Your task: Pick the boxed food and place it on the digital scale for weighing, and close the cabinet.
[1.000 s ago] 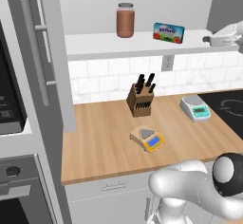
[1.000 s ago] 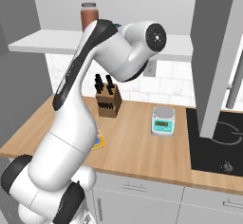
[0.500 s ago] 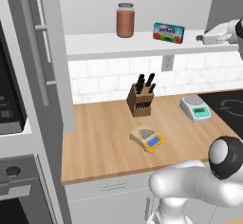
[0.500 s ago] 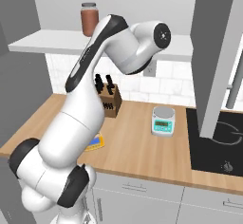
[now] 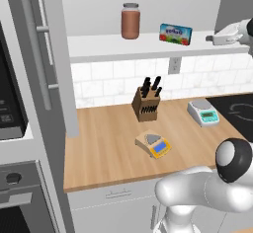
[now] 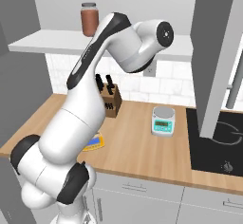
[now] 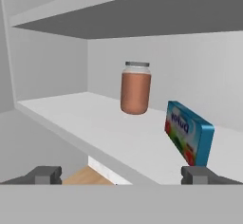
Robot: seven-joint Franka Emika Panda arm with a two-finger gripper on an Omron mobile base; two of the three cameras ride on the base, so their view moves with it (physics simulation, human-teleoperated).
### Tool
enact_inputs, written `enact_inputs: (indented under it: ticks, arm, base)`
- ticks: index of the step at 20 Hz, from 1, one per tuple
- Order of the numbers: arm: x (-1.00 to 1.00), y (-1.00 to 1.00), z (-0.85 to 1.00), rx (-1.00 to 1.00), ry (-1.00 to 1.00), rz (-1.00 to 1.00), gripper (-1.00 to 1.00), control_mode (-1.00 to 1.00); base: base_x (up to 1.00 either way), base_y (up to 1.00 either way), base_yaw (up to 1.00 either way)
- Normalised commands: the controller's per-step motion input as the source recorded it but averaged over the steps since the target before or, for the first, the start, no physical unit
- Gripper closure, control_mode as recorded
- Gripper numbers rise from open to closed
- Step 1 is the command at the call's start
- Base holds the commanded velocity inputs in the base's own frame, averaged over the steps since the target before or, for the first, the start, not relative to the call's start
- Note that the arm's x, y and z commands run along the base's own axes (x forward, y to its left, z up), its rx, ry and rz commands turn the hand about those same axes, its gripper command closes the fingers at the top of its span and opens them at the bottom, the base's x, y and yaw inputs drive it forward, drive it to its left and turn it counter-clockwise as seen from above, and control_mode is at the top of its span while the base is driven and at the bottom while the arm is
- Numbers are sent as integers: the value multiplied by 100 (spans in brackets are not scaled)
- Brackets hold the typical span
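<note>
Grey cabinet: flat, matte door panels stand swung open, a long silver bar handle running down the left door; inside, a smooth white shelf spans the width above a pale tiled wall.
Wood counter: light plank-grain top below the shelf, with a glossy black cooktop at its right end.
Arm: white glossy shells with dark joints, reaching up toward the right end of the shelf.
Knife block: slanted brown wooden block with black handles, on the counter under the shelf, close to the tiles.
Brown jar: rounded cylinder with a grey lid, upright on the shelf, left of the carton and apart from it.
Boxed food: flat rectangular blue carton with a white label and red-green picture, standing on its long edge on the shelf, right of the jar.
White scale: squat, with a round grey plate and teal display, on the counter below the shelf's right part.
Digital scale: tan-yellow wedge with grey plate and blue panel, on the counter in front of the knife block.
Gripper: fingers spread fully wide, nothing between them, level with the shelf edge, short of the carton.
</note>
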Motion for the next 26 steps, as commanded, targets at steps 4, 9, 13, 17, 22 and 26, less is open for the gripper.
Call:
enact_inputs:
  ticks: [4, 9, 13, 17, 22, 26]
  arm:
    - [0, -2, 0, 0, -1, -4, -100, -100]
    - [2, -1, 0, 0, 0, -3, -100, -100]
    - [0, -1, 0, 0, 0, -1, -100, -100]
    - [18, -8, 0, 0, 0, 0, -100, -100]
    - [28, -31, 0, 0, 0, 0, -100, -100]
    - [13, -35, 0, 0, 0, 0, -100, -100]
  base:
    - [0, 0, 0]
    - [0, 0, 0]
    - [0, 0, 0]
    - [0, 0, 0]
    - [0, 0, 0]
    - [0, 0, 0]
